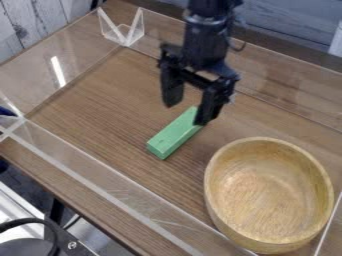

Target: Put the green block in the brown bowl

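Table [80,95]: Wood-grained, running under everything. Could get scraped, or stop the descent short, if dropping too low for a flat, low target.

Arm [211,35]: Reaching in from top of frame, upper ctr. Could bring its right side down onto the bowl's near edge if drifting twd lower right during the approach.

Brown bowl [214,195]: Lower right of frame, just beside the block. Could get nudged or tipped if carrying too low, w/ the rim catching whatever hangs below. Shallow, so a high release might mean a bounce back out.

Fingers [209,108]: Spread wide apart, pinching nothing. Over or next to the block's upper end; exact height can't tell from this view. Could come down on top of the block instead of astride it if slightly misaligned, or hit its end and shove it twd the bowl.

Green block [174,137]: Ctr of frame, on the table, outside the bowl, lying diagonally. Could twist or squirt out if gripped only by its upper end or off-angle; prob safer nearer mid-length, squared across the long sides.
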Robot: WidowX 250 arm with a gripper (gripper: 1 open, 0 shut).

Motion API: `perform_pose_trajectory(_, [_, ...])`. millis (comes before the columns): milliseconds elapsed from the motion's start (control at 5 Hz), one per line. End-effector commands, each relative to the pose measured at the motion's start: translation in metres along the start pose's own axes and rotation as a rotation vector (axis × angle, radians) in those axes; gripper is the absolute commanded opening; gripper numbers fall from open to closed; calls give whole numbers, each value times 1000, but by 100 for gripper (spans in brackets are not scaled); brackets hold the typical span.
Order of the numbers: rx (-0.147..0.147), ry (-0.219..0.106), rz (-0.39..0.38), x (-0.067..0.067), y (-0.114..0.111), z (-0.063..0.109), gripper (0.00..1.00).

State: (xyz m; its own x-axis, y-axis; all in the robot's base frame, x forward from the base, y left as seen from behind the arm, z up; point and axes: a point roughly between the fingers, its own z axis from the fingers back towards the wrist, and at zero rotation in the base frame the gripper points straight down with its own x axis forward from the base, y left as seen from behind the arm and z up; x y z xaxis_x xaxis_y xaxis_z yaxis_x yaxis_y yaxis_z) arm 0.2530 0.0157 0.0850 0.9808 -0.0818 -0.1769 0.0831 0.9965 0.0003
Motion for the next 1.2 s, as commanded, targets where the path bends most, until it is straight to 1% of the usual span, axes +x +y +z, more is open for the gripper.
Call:
perform_pose_trajectory(0, [21, -69, -18, -4, 13, 2, 100])
perform_pose_trajectory(200, [29, -65, -32, -9, 22, -13, 100])
perform_pose_trajectory(400, [28, -45, -42, -6, 25, -25, 100])
perform_pose_trajectory(800, [17, -18, -55, -1, 24, -44, 100])
perform_pose_trajectory(1000, [8, -22, -55, 1, 24, -49, 0])
